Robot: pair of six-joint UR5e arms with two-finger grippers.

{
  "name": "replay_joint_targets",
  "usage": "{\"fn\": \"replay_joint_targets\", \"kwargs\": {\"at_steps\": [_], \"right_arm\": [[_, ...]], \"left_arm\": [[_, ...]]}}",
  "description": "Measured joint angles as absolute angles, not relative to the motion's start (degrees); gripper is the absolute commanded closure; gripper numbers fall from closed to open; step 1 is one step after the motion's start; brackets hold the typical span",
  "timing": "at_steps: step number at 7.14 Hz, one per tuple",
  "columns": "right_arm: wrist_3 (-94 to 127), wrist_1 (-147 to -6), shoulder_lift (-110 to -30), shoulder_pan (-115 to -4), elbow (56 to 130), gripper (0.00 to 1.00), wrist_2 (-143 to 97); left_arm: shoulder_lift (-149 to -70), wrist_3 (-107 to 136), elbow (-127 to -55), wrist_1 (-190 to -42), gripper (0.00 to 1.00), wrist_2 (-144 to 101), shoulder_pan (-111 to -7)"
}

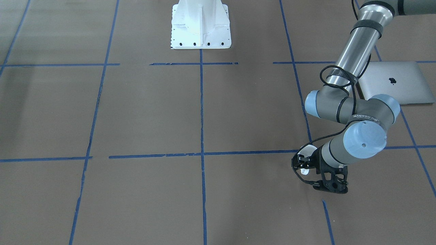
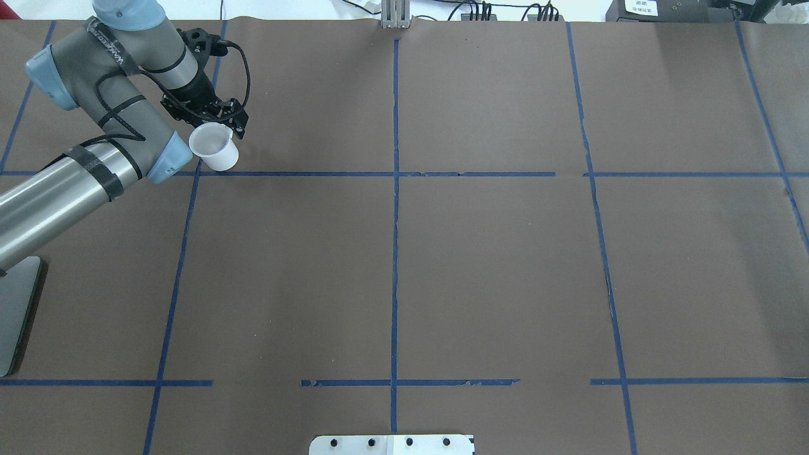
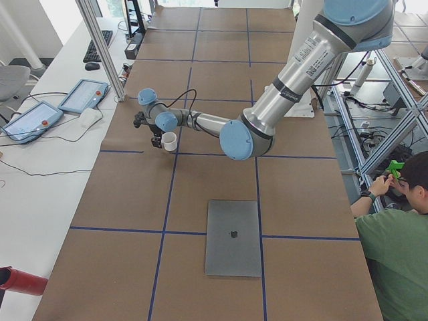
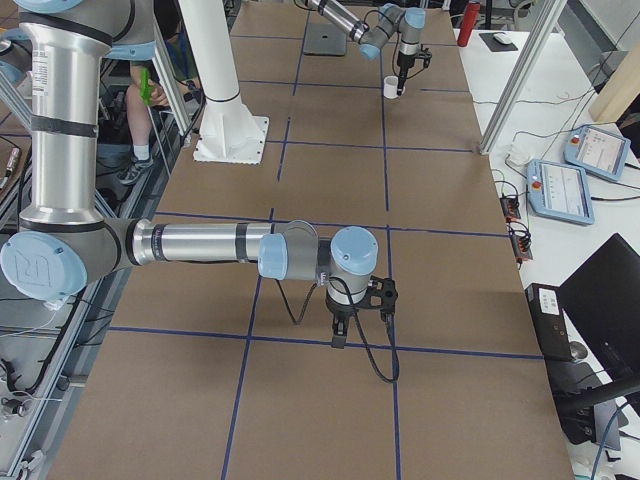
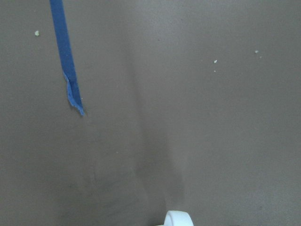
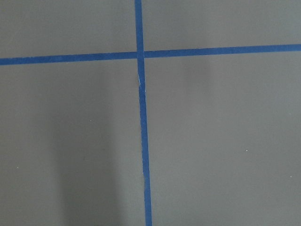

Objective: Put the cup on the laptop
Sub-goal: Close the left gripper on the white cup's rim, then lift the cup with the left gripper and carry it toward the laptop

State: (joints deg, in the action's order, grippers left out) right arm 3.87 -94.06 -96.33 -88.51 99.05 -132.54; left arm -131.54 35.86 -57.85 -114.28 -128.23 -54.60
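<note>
The small white cup (image 2: 215, 149) is at the far left of the table in the overhead view, upright, with its mouth open to the camera. My left gripper (image 2: 218, 125) is only starting to close on the cup's rim from above. It also shows in the front-facing view (image 1: 301, 164), where white shows on both sides of the fingers. I cannot tell whether the cup touches the table. The silver-grey laptop (image 1: 395, 81) lies closed and flat nearer the robot's base, apart from the cup. My right gripper (image 4: 340, 338) shows only in the right side view, pointing down; I cannot tell its state.
A large white bolted pedestal (image 1: 201, 25) stands at the robot's side of the table, in the middle. Blue tape lines (image 2: 395, 189) cross the brown table cover. Tablets and cables lie on a side bench (image 3: 60, 107). A person (image 3: 401, 234) sits beside the table.
</note>
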Motion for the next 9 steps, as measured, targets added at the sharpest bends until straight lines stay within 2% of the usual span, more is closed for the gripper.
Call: {"fn": "replay_joint_targets", "kwargs": {"at_steps": [1, 2, 7, 9], "right_arm": [[3.86, -94.08, -96.33, -88.51, 99.05, 0.0, -132.54], [3.87, -94.07, -96.33, -88.51, 99.05, 0.0, -132.54], [3.87, -94.04, -96.33, -88.51, 99.05, 0.0, -132.54], [3.87, -94.04, -96.33, -88.5, 99.05, 0.0, -132.54]], "left_arm": [[-131.61, 35.84, -57.56, -114.38, 0.91, -128.23, -54.42], [-131.7, 35.81, -57.45, -114.42, 1.0, -128.23, -54.36], [-131.73, 35.44, -59.19, -112.77, 1.0, -128.51, -57.09], [-128.79, 32.53, -66.39, -105.91, 1.0, -128.65, -60.61]]}}
